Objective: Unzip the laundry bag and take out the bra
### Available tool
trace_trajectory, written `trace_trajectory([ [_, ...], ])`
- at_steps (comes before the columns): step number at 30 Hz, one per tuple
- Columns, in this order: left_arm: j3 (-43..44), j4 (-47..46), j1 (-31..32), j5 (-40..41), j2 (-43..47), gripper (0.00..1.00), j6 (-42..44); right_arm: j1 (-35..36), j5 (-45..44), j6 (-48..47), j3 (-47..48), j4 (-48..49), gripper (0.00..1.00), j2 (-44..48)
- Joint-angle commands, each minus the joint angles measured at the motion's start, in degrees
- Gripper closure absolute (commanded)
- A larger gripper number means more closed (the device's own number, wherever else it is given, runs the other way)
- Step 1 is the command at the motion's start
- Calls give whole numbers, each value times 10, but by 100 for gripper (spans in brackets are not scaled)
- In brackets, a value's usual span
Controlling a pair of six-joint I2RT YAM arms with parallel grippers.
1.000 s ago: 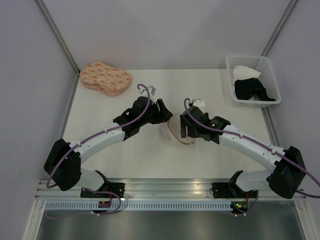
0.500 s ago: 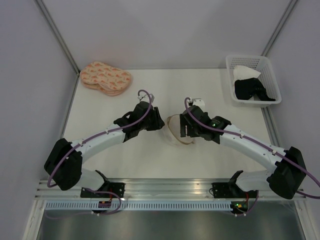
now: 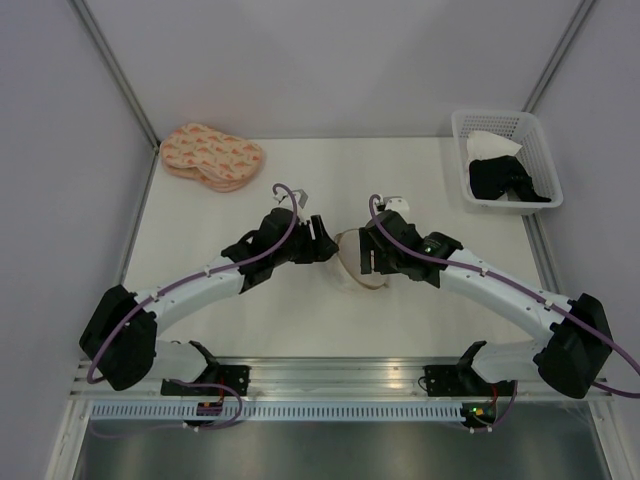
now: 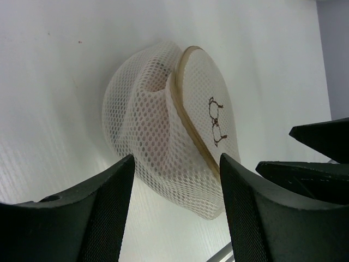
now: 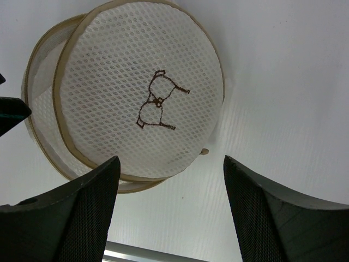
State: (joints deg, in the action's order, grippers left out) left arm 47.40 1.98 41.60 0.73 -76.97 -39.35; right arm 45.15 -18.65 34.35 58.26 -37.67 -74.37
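The laundry bag (image 3: 347,265), a small white mesh drum, lies on its side at the table's middle. The left wrist view shows its mesh wall (image 4: 158,136). The right wrist view shows its round cream face with the dark line drawing (image 5: 139,93). Something pinkish shows faintly through the mesh (image 4: 157,83); the bra itself is hidden. A small tan zipper pull (image 5: 204,151) sticks out at the face's rim. My left gripper (image 3: 322,243) is open, just left of the bag (image 4: 175,164). My right gripper (image 3: 368,262) is open over the bag's right side (image 5: 170,161). Neither holds anything.
Peach oval pads (image 3: 211,156) with a pink pattern lie at the back left. A white lattice basket (image 3: 540,150) at the back right holds a black garment (image 3: 505,180) and a white cloth (image 3: 495,145). A metal rail (image 3: 330,375) runs along the near edge.
My left gripper has come down and opened wider at the bag's left side. The right arm and the bag have barely moved.
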Motion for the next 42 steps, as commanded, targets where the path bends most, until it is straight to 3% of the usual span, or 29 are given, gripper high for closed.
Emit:
trace_trajectory([
  [1, 8, -32, 4, -29, -5, 31, 4, -3, -2, -8, 8, 9, 19, 7],
  [6, 34, -23, 9, -37, -40, 32, 8, -4, -2, -9, 7, 8, 19, 7],
  [9, 47, 8, 15, -27, -56, 39, 14, -6, -1, -10, 5, 8, 21, 7],
  [10, 50, 14, 16, -21, -60, 46, 16, -6, -2, -10, 5, 9, 21, 6],
  [11, 51, 16, 18, -16, -60, 64, 17, -7, 1, -11, 5, 9, 22, 7],
  [13, 47, 19, 18, -11, -58, 91, 15, -8, 4, -13, 5, 13, 24, 6],
  [14, 42, 20, 18, -10, -53, 97, 12, -8, 12, -14, 5, 14, 27, 6],
  [19, 17, 3, 19, -13, -36, 98, 3, -8, 77, -22, -1, 56, 32, -1],
  [25, -51, -82, 19, -50, -3, 98, -27, -8, 174, -22, -11, 129, 31, -24],
  [32, -125, -175, 19, -103, 42, 98, -51, -8, 184, -15, -10, 160, 30, -67],
  [42, -150, -207, 21, -142, 45, 98, -64, -8, 194, -4, 25, 173, 32, -131],
])
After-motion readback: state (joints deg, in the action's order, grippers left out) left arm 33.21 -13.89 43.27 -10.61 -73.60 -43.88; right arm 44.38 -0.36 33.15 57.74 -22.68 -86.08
